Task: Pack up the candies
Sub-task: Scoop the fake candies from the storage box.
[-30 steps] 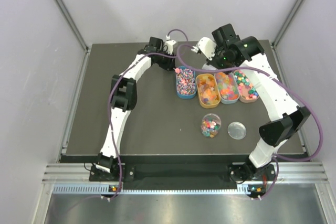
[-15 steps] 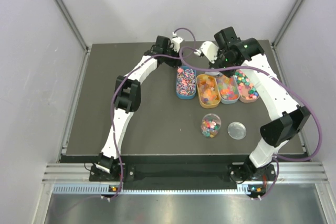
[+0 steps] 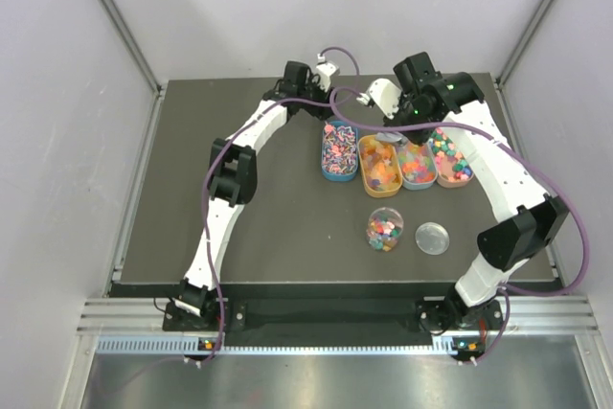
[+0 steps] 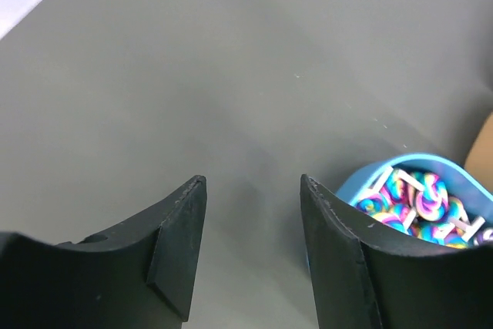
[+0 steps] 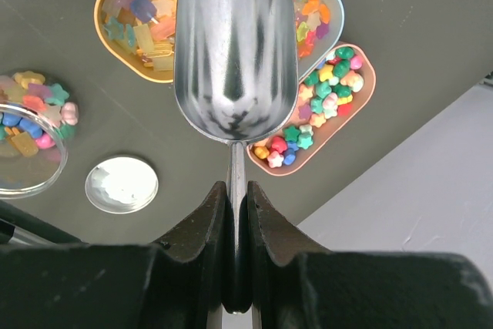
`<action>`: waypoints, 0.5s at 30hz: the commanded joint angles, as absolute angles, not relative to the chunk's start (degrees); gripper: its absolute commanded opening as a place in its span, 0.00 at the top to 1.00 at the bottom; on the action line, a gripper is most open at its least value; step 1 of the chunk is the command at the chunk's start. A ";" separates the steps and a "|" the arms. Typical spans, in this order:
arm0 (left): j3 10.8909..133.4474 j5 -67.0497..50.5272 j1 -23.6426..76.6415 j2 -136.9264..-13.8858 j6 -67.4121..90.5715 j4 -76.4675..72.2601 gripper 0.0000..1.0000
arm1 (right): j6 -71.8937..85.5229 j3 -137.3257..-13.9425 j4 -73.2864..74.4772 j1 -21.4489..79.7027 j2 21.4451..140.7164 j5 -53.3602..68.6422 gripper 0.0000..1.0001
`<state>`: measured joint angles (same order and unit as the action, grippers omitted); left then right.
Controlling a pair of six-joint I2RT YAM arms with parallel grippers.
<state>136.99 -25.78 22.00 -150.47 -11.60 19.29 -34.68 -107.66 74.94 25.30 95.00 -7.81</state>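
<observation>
Four oval trays of candies sit side by side at the back right: blue [image 3: 339, 152], orange [image 3: 380, 164], light blue [image 3: 416, 162] and pink [image 3: 448, 158]. My right gripper [image 3: 397, 122] is shut on the handle of the silver scoop [image 5: 235, 44] and holds it above the orange and light blue trays. No candy shows on the scoop face I see. The wrist view shows my right gripper [image 5: 237, 190] left of the pink tray's star candies [image 5: 323, 105]. My left gripper [image 4: 253, 182] is open and empty, just behind the blue tray [image 4: 420, 198].
A clear round jar [image 3: 384, 229] partly filled with mixed candies stands in front of the trays, with its lid [image 3: 433, 237] lying to its right. Both show in the right wrist view, the jar [image 5: 31, 125] and the lid [image 5: 122, 184]. Grey walls enclose the table.
My left gripper has moved right along the back toward the blue tray. My right gripper with the scoop has shifted slightly nearer and lower over the trays.
</observation>
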 commanded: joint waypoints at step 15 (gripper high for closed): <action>131.13 -30.32 23.38 -137.63 -17.67 23.64 0.45 | -33.93 -107.67 73.83 24.26 93.52 -6.50 1.00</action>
<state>131.02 -28.95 23.14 -142.34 -16.78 23.88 -34.65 -107.61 74.96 25.15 95.00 -7.38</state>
